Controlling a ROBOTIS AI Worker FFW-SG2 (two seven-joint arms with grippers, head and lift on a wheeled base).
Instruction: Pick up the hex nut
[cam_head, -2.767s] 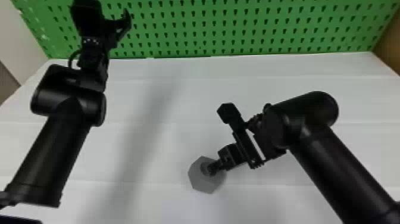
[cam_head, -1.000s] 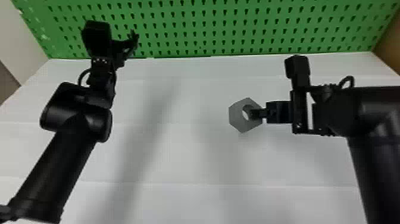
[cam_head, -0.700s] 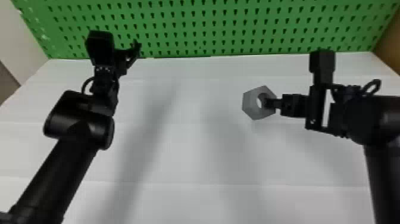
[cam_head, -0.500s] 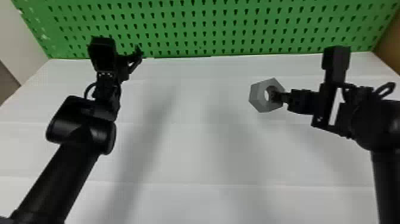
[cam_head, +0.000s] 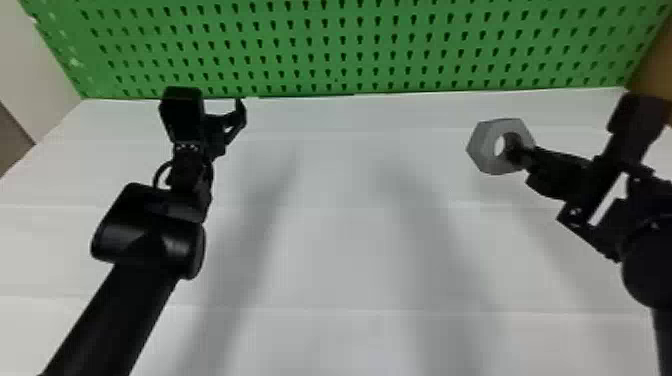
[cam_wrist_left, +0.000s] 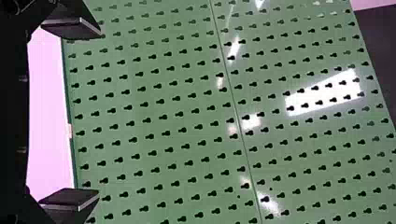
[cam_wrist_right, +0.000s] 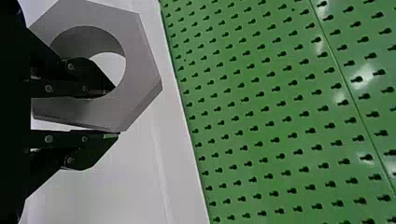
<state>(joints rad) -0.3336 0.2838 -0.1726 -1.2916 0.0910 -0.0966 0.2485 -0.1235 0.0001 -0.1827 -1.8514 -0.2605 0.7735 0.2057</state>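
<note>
Your right gripper (cam_head: 520, 159) pinches the hex nut (cam_head: 484, 150) by its wall, one finger through the hole, one outside, seemingly above the table (cam_head: 350, 235). Your left gripper (cam_head: 214, 107) has its jaws spread.

- Left arm (cam_head: 120, 320): black tube, glossy rounded joint (cam_head: 150, 240)
- Thin black cable (cam_head: 157, 176) looped beside its wrist
- Right arm (cam_head: 652, 272): black
- Right gripper (cam_head: 519, 156): black fingers (cam_wrist_right: 67, 89), small round grey screws (cam_wrist_right: 48, 139)

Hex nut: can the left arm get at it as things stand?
Probably not cleanly: the right hand grips the hex nut, one finger through its hole, and the open left hand is well off left, facing the green pegboard. Nothing stands between them, though.
</note>
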